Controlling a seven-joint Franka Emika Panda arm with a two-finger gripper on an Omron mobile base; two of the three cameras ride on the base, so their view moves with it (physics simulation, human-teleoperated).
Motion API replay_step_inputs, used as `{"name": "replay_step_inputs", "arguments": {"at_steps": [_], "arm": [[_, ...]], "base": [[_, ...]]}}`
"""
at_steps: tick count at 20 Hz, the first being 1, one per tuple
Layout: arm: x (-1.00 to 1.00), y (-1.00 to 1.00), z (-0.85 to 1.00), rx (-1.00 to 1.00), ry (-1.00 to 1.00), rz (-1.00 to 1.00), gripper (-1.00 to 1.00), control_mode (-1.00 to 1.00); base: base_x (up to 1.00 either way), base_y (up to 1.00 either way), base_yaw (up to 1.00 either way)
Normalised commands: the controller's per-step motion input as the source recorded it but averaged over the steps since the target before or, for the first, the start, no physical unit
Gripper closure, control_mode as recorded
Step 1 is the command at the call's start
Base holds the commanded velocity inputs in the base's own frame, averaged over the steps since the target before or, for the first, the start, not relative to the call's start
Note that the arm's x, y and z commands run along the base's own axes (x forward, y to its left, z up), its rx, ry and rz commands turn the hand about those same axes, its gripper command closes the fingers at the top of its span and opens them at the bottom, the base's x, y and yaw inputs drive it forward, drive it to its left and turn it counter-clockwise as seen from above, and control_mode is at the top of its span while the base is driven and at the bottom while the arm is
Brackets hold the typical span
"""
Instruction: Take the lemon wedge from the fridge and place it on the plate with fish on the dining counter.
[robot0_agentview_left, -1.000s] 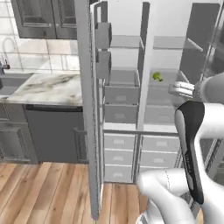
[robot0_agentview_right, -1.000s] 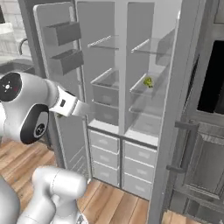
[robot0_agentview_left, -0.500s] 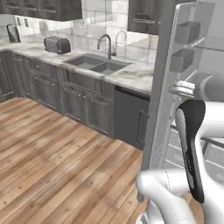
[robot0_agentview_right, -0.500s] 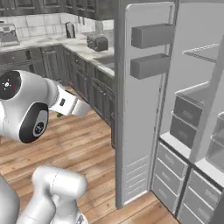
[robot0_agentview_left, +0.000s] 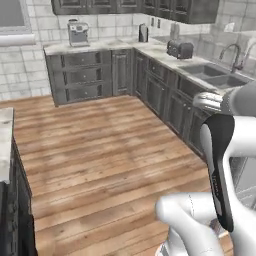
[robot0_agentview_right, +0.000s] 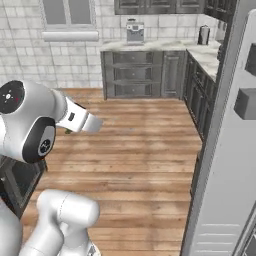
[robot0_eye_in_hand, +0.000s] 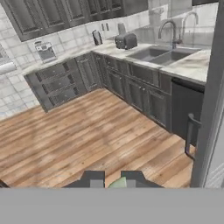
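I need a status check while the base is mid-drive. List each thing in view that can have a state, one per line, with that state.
gripper: shut on the lemon wedge.
lemon wedge: held between the fingertips, pale yellow-green sliver showing.
fridge door: swung open, its bins facing the room.
cabinet drawers: all closed.
faucet: no water running.
toaster: standing on the worktop, nothing seen in its slots.
coffee machine: upright against the tiled wall.

Floor: brown wooden plank floor (robot0_agentview_left: 100, 160), bare between the cabinet runs.
Worktop: white-grey veined marble worktop (robot0_agentview_left: 150, 49) atop dark grey cabinets, carrying a silver coffee machine (robot0_agentview_left: 77, 33) and a dark toaster (robot0_agentview_left: 180, 49).
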Motion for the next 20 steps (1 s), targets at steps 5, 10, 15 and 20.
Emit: {"name": "replay_step_inputs", "arguments": {"at_steps": [5,10,15,20], "arm": [[0.00,0.00,0.00,0.00,0.00,0.00,1.00,1.00],[0.00,0.00,0.00,0.00,0.00,0.00,1.00,1.00],[0.00,0.00,0.00,0.00,0.00,0.00,1.00,1.00],[0.00,0.00,0.00,0.00,0.00,0.00,1.00,1.00]], "base": [[-0.39,0.00,0.85],[-0.39,0.07,0.82],[-0.35,0.04,0.84],[-0.35,0.06,0.84]]}}
